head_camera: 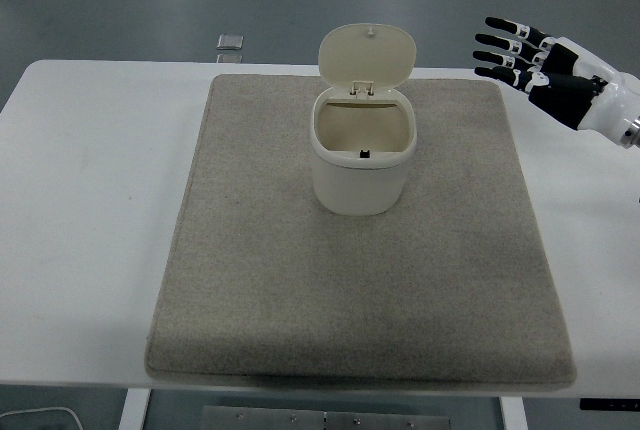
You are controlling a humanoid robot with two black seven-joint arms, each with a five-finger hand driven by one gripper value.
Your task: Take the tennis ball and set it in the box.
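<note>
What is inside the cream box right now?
Through the box's open top only its pale inner wall and a small dark latch at the front rim show. No tennis ball is visible; the front wall hides the bottom.

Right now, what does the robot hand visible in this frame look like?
Only the right hand shows: four slim black fingers with white bands at the joints, a black palm, and a glossy white shell over the back and wrist. No cable is visible on it.
</note>
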